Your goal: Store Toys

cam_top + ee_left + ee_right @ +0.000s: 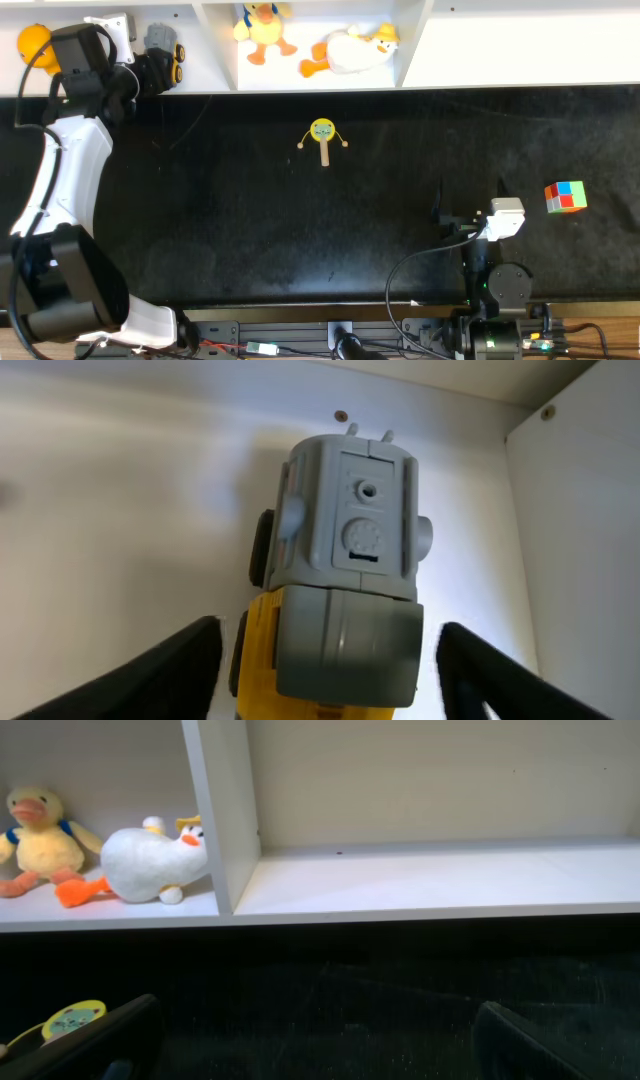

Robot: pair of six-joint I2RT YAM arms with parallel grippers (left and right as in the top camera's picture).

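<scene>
Toy truck (340, 560): grey and yellow, inside the left compartment of the white shelf (520, 50), with an orange rubber duck (33, 40) farther left.
Left gripper (328, 625): jaws wide, one finger on each side of the truck with a gap showing at both; nothing is clamped.
Key relation: the truck's long axis runs straight away from the wrist toward the shelf's back wall, so a retreat along that axis would likely clear it without a nudge.
Right gripper (318, 1005): jaws wide and empty, well above the black table (200, 220), facing the shelf.
Toys left out: rattle (322, 135) near the table's middle, its handle pointing toward the arms; colour cube (565, 196) at the right, nearer the right arm.
Already stored: yellow duck (262, 25) and white duck (350, 50), in the middle compartment.
Hard to make out: the truck's near end is cut off at the wrist view's edge, and whether its wheels sit flat on the shelf floor cannot be told.
</scene>
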